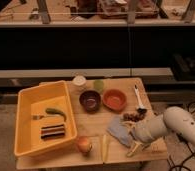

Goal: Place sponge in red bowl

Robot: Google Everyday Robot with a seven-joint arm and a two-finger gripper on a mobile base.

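Camera view: our gripper (pixel 134 131) is raised beside the blue-grey cloth (pixel 118 133); whether it holds anything, we cannot tell. The sponge (pixel 127 121) seems just beside it. We should lift straight up, then release above the red bowl (pixel 114 100).

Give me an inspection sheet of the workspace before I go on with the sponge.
Surface: wooden table, crowded.
Job's things: red bowl upright, nothing seen inside, beside the dark bowl; sponge not made out, possibly hidden at the gripper.
Clutter: yellow tub holding a fork, green vegetable and dark block; white cup; green cup; brush; blue-grey cloth; long yellow fruit; round fruit.
Grippers: gripper raised over the table's right part, at the cloth's right edge.
Cables: dark cables at right.
Surroundings: ledge and dark wall behind the table.
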